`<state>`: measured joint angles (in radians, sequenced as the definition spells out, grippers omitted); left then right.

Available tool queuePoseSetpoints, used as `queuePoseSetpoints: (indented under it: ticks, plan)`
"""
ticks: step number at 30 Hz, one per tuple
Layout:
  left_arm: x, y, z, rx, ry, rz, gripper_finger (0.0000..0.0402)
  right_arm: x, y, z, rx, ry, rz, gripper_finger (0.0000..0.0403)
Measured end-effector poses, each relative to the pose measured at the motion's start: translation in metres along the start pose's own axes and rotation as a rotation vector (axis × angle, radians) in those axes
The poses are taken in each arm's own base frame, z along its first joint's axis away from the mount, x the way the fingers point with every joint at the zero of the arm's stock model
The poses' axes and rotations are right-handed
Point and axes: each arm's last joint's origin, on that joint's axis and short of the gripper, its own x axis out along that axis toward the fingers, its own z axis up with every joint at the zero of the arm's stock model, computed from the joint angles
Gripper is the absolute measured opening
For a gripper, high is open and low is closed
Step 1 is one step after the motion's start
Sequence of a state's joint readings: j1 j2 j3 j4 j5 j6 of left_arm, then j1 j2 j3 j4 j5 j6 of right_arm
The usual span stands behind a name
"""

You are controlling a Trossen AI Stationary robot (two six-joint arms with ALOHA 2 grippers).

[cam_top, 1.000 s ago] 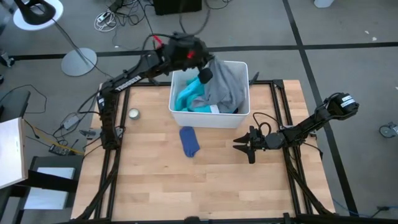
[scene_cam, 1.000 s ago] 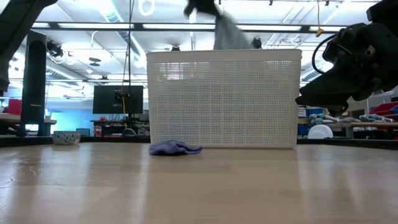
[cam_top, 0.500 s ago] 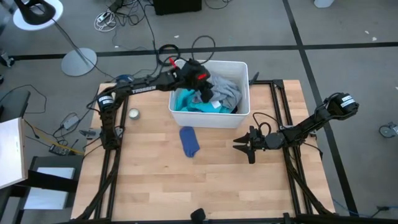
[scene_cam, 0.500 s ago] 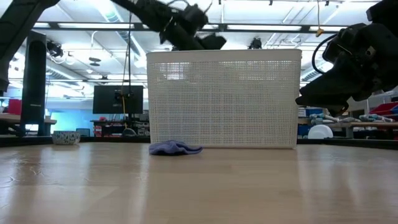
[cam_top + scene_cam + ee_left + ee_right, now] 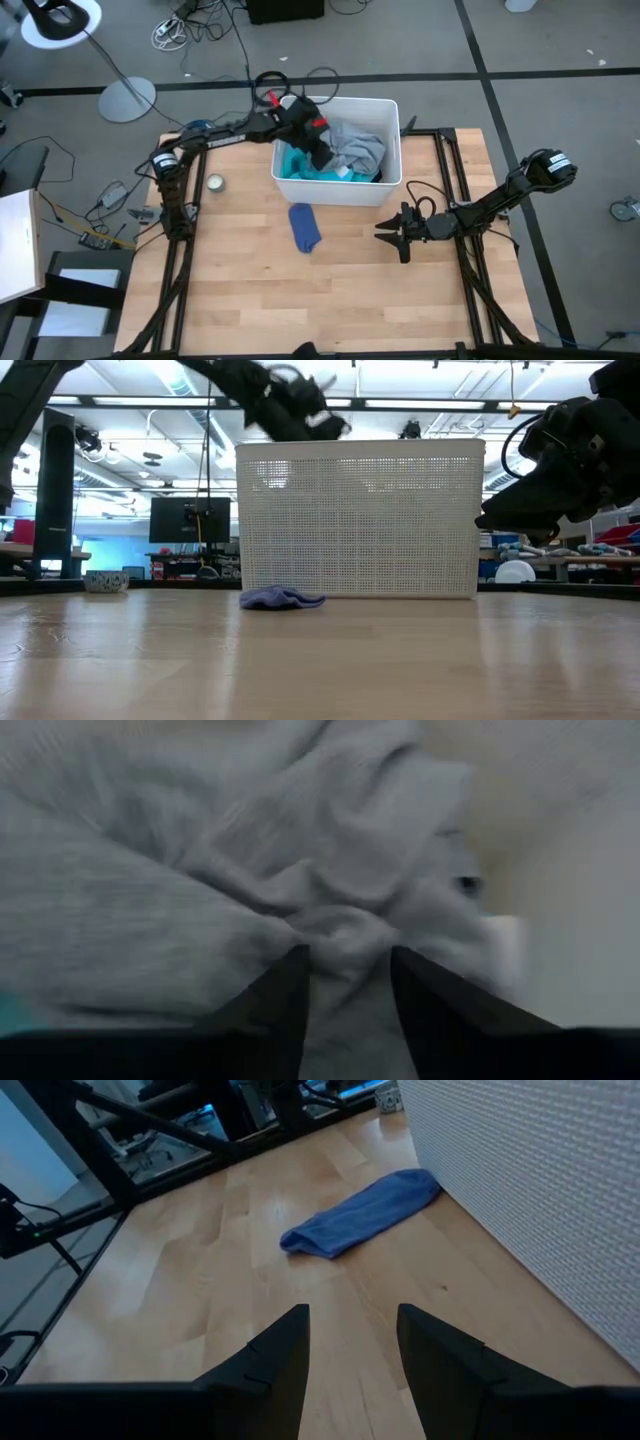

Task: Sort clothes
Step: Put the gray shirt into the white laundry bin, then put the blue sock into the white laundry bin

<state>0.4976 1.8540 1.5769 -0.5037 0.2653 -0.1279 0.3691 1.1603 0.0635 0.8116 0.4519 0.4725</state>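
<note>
My left gripper [image 5: 345, 970] was down inside the white rectangular plastic bin [image 5: 385, 185], upper middle of the high view, its two dark fingers [image 5: 285, 995] parting at a bunched fold of the soft grey cotton shirt [image 5: 200, 870]. In the high view that gripper [image 5: 318, 150] sat over the left half of the bin, with the shirt [image 5: 358, 150] heaped to its right.

I judged this to be the placing step: one garment being let go in the bin and the gripper not yet clear of it. The next move called for a straight lift high enough to bring the empty gripper clear of the bin's wall, then a reach out to the blue sock on the pale wooden table [image 5: 260, 290].

The bin held the grey shirt on top and a crumpled turquoise garment [image 5: 300, 166] under it at the left; anything deeper was hidden. From the low view I saw the bin's mesh wall [image 5: 360, 520].

A limp blue sock [image 5: 305, 226] lay on the table just below the bin, centre frame. My right gripper [image 5: 350, 1345] waited at mid right, fingers parted and empty, pointing toward that sock [image 5: 360, 1212].
</note>
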Motion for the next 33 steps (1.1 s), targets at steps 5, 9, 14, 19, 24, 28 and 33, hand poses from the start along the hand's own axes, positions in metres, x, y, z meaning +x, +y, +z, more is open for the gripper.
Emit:
queuePoseSetpoints:
  ticks: [5,9,14,19,24,28,33]
  plan:
    - [-0.059,-0.023,0.03,0.084,-0.051,-0.001,0.0148,0.0,0.0,0.0,0.0,-0.001,0.0,0.0153]
    - [-0.112,-0.053,0.039,0.17,-0.173,-0.041,0.0148,0.0,0.0,0.0,0.002,-0.003,0.001,0.0153]
    - [-0.171,-0.092,0.019,0.263,-0.276,-0.019,0.0148,0.0,0.001,0.001,0.032,-0.009,0.005,0.0153]
    - [-0.191,-0.122,-0.035,0.309,-0.328,-0.001,0.0147,0.0,0.001,0.001,0.024,-0.009,0.005,0.0153]
    - [-0.176,-0.133,-0.1,0.321,-0.419,-0.028,0.0147,0.0,0.001,0.001,0.009,-0.009,0.004,0.0153]
    - [-0.146,-0.135,-0.146,0.352,-0.45,-0.092,0.0147,0.0,0.0,0.001,0.009,-0.008,0.004,0.0153]
    - [-0.104,-0.135,-0.191,0.364,-0.528,-0.182,0.0147,0.0,0.0,0.001,0.009,-0.007,0.004,0.0153]
